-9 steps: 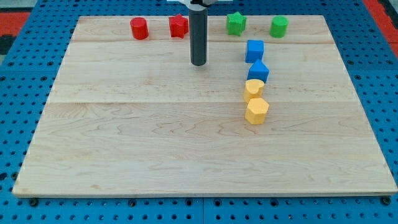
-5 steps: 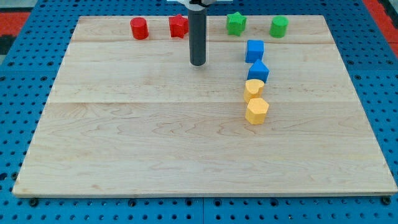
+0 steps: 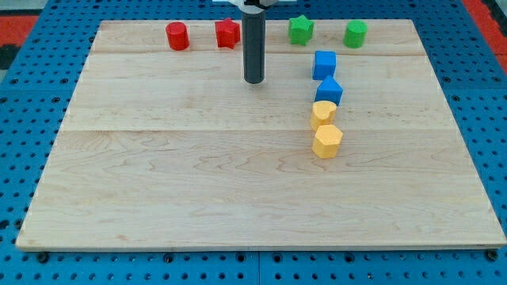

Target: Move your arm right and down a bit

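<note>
My tip (image 3: 253,81) rests on the wooden board (image 3: 198,182) in its upper middle, touching no block. A red cylinder (image 3: 177,36) and a red star-like block (image 3: 227,33) lie up and left of it. A green star (image 3: 300,29) and a green cylinder (image 3: 355,34) lie up and right. To its right a blue cube (image 3: 324,64), a blue triangular block (image 3: 329,91), a yellow heart-like block (image 3: 322,114) and a yellow hexagon (image 3: 326,141) form a close column going down the view.
The board sits on a blue pegboard surface (image 3: 32,158). A red area (image 3: 20,20) shows at the view's top left corner.
My tip has barely shifted, a few pixels to the view's right over the last half second. No block has moved.
</note>
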